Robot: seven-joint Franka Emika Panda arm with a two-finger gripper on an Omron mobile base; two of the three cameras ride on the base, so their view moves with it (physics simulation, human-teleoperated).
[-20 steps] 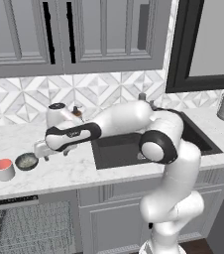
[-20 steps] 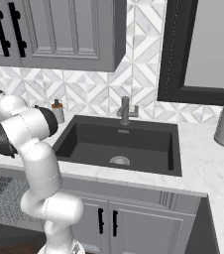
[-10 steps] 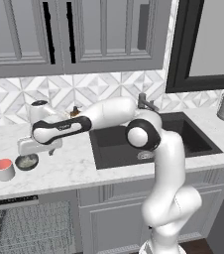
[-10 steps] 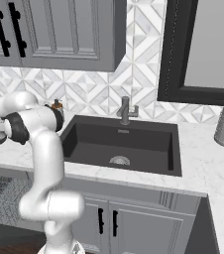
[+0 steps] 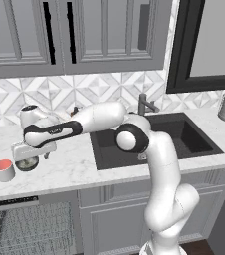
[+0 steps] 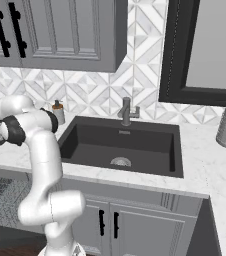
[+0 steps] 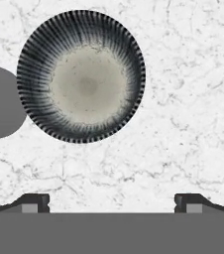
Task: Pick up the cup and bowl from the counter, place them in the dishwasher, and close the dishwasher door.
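- Bowl (image 7: 81,76): one, resting on the white counter (image 7: 183,124), just beside the cup.
- One red-topped cup (image 5: 4,170), left of it.
- One gripper (image 7: 112,202) above the bowl, fingers spread, holding nothing.

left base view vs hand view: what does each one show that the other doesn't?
Left base view alone: the small grey-white cup with a red inside, the black rectangular sink, the dishwasher's grey wire racks, and the white arm reaching left over the counter. Hand view alone: the bowl's speckled grey inside seen from above, and the gripper, fingertips wide apart, nothing between them. Both: the dark-rimmed round bowl on the white marble counter.
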